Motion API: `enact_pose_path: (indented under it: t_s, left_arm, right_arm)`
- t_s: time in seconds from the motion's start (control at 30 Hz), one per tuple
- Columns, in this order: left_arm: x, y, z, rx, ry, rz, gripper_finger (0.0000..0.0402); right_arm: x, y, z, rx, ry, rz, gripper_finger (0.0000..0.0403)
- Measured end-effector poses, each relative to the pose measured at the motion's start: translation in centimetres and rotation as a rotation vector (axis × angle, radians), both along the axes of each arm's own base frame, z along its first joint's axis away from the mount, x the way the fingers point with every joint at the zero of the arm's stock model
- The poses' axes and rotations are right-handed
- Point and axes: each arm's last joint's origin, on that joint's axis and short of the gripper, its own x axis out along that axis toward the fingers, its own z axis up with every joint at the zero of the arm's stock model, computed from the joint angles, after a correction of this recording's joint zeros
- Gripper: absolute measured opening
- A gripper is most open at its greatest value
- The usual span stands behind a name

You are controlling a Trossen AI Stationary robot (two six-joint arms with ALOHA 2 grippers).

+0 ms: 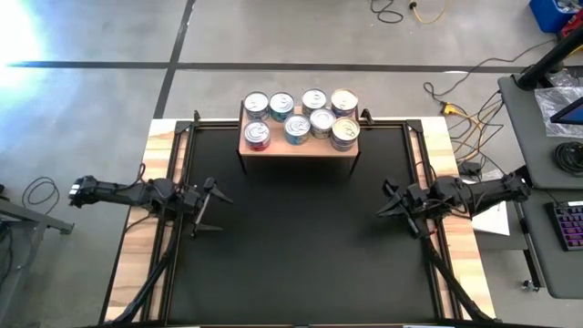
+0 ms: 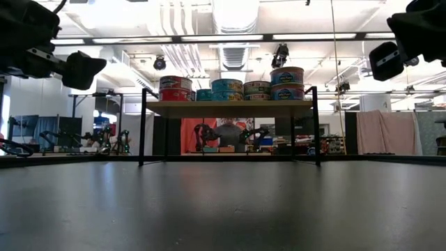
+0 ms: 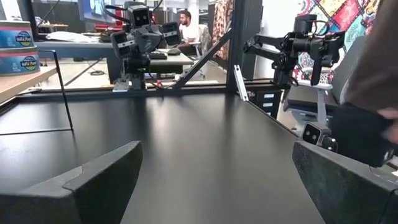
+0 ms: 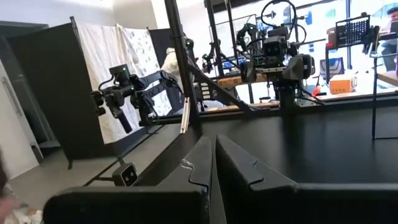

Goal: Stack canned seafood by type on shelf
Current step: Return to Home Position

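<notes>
You've got the seafood cans (image 1: 301,117) stacked on the shelf (image 1: 301,147) at the far edge of the bench (image 1: 137,239), left gripper (image 1: 221,213) jaws wide open and empty, right gripper (image 1: 386,206) jaws closed on nothing.

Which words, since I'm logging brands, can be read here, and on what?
"Wild Planet" can be read.
Tins on the shelf, left wrist view: blue oval logos, wording "Wild Planet".
The same tins in the low and high views: labels too small to read.
</notes>
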Motion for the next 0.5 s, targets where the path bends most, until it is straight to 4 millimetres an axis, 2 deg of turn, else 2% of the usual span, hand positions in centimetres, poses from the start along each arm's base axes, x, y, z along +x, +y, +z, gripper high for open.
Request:
enact_pose_path:
  t_s: [0.5]
  left_arm:
    - [0.19,-0.03,-0.18,0.004,0.027,0.0,0.04]
  right_arm:
    - [0.01,0.0,-0.04,0.001,0.003,0.0,0.0013]
